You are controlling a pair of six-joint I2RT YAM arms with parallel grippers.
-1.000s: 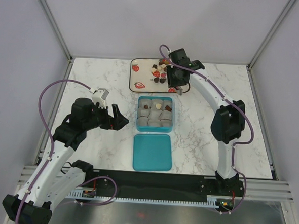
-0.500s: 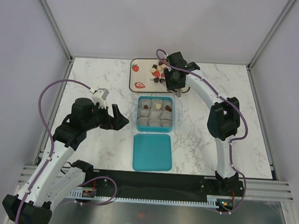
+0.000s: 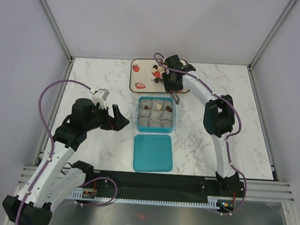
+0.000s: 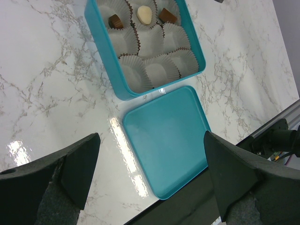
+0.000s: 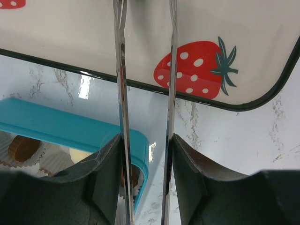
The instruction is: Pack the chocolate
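Three small brown and white chocolates [image 4: 144, 15] sit in the far row of white paper cups [image 4: 157, 70] in the square teal box [image 5: 56, 126]; six cups are bare, and more pieces lie on the white strawberry-printed tray [image 5: 234, 18] beyond. The right gripper [image 5: 146, 140] clamps thin metal tweezers [image 5: 121, 70]; the left gripper [image 4: 151, 137] gapes wide, empty

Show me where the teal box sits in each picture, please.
Top external: teal box mid-picture, between strawberry tray and lid.
Left wrist: the box at top centre, above the lid.
Right wrist: its corner at lower left, below the tray.
Shared landmark: the white chocolate in the box.
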